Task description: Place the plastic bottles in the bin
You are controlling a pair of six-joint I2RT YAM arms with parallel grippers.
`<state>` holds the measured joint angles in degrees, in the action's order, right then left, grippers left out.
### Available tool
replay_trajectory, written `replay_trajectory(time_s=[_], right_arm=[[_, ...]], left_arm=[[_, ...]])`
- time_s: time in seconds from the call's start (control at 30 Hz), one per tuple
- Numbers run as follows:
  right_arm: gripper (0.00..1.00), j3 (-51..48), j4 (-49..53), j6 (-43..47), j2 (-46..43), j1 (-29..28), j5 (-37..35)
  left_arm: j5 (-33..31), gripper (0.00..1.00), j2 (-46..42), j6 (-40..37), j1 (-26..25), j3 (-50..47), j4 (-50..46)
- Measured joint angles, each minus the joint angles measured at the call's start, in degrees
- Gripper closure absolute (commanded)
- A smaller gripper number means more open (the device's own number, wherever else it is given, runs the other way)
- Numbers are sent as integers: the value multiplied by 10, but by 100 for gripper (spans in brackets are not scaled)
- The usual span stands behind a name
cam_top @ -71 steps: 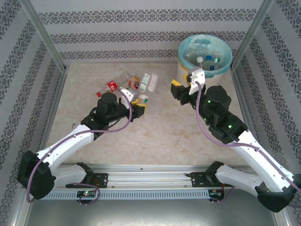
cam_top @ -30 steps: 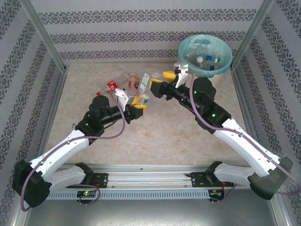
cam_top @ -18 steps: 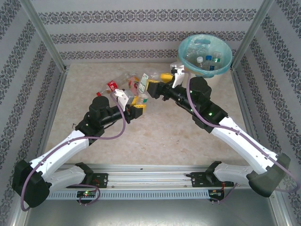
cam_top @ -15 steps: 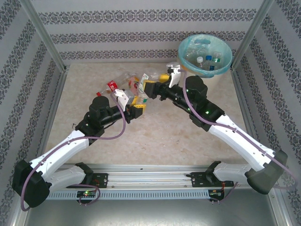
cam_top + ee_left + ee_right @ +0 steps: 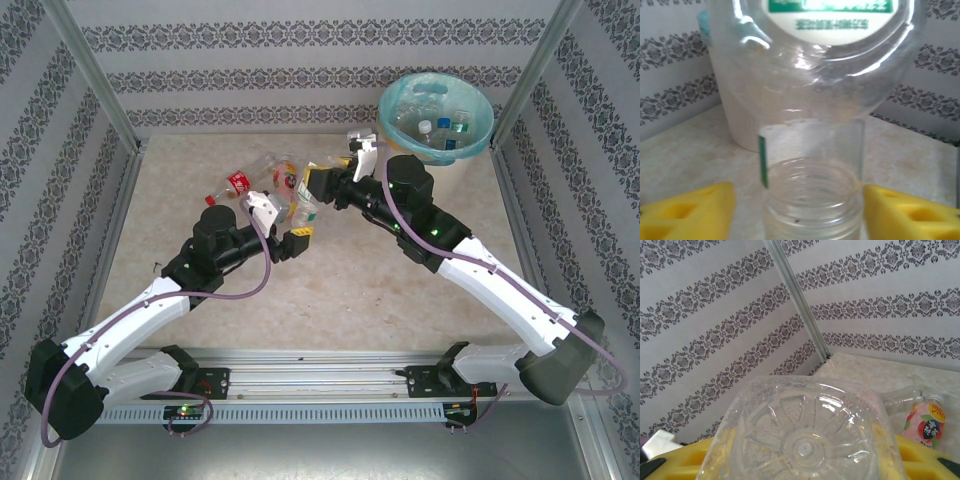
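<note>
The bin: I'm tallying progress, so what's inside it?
Inside the bin, several clear plastic bottles lie piled together; white, blue and green caps show. Anything beneath that top layer is covered, so an exact count isn't possible.

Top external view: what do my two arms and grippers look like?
The left arm and right arm match: white shells on long links, black joint housings, a purple cable looping alongside. Green lights glow on the right one. The left gripper and right gripper are black with blocky yellow fingers and a white camera mount.
</note>
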<state>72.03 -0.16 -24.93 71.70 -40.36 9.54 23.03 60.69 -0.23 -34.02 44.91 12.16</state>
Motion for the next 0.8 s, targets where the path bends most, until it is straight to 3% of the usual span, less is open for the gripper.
replay_trajectory(time_s=[0.17, 0.43, 0.6, 0.8], right_arm=[[57, 27, 32, 52, -7, 26, -8], [58, 135, 64, 179, -4, 144, -62], [58, 187, 59, 203, 37, 235, -91], [58, 234, 75, 219, 121, 280, -103]], left_arm=[[-39, 2, -24, 20, 0, -19, 33], [-104, 2, -41, 31, 0, -34, 50], [-131, 2, -43, 42, 0, -34, 48], [-170, 2, -43, 66, 0, -33, 19]])
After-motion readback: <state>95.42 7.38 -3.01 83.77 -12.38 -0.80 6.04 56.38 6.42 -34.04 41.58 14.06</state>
